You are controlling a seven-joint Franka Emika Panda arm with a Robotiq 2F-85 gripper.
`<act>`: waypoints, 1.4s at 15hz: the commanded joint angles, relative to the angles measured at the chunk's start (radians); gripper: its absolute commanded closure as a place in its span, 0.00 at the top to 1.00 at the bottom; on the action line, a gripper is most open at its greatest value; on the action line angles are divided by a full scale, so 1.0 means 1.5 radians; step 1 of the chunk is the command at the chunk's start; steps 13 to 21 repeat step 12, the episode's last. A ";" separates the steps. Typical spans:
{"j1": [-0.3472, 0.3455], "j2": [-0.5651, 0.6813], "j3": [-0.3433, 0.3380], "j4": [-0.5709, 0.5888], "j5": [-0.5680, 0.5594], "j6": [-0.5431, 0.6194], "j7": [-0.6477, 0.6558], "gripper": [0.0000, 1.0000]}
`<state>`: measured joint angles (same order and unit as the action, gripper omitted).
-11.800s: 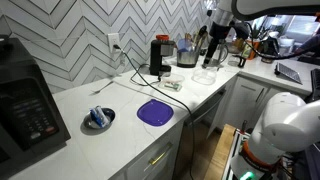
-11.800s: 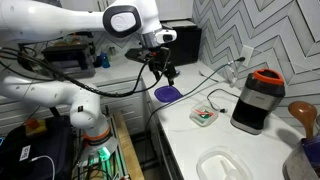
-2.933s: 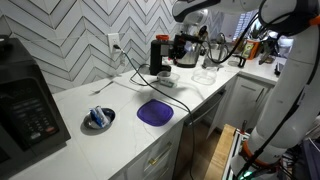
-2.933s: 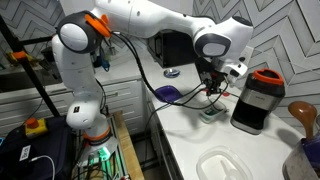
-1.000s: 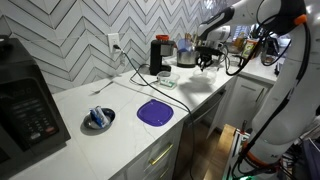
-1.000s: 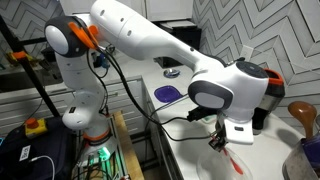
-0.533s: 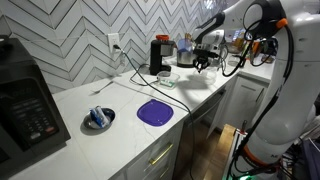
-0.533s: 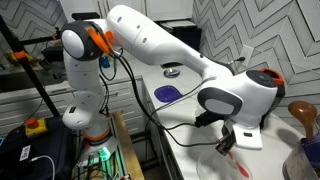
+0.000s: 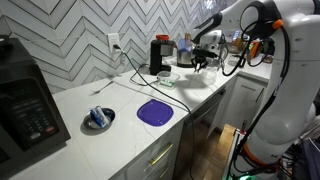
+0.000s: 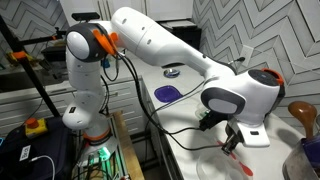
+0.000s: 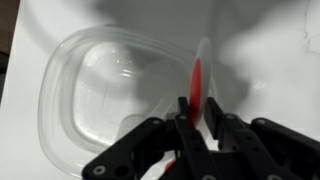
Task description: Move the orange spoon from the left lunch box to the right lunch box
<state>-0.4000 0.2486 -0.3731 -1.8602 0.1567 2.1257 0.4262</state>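
The orange spoon [image 11: 197, 82] hangs handle-up between my gripper's [image 11: 200, 112] black fingers, its pale tip over the far rim of the clear right lunch box [image 11: 95, 95]. The jaws stand slightly apart, with a thin pale gap beside the handle, so the gripper is open. In an exterior view the gripper [image 10: 232, 145] hovers just above that lunch box [image 10: 208, 167], and the spoon [image 10: 238, 160] slants down from it. In an exterior view the gripper [image 9: 203, 63] is at the counter's far end, and the small left lunch box [image 9: 172, 85] lies nearer the wall.
A purple lid [image 9: 155, 112] and a bowl [image 9: 99, 119] sit mid-counter. A black appliance [image 9: 158, 55] stands by the wall and a microwave [image 9: 25, 105] at the near end. A wooden spoon [image 10: 302, 115] stands beyond the lunch box. The counter's front edge is close.
The gripper has sunk a long way toward the clear lunch box, and its jaws have loosened from the spoon's handle. The spoon stays between them.
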 commanded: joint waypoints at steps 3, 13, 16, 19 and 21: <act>0.000 -0.023 -0.009 0.006 -0.003 -0.038 -0.006 0.70; 0.002 -0.109 -0.004 0.005 0.003 -0.016 -0.128 1.00; 0.002 -0.109 -0.004 0.005 0.003 -0.016 -0.128 1.00; 0.002 -0.109 -0.004 0.005 0.003 -0.016 -0.128 1.00; 0.002 -0.109 -0.004 0.005 0.003 -0.016 -0.128 1.00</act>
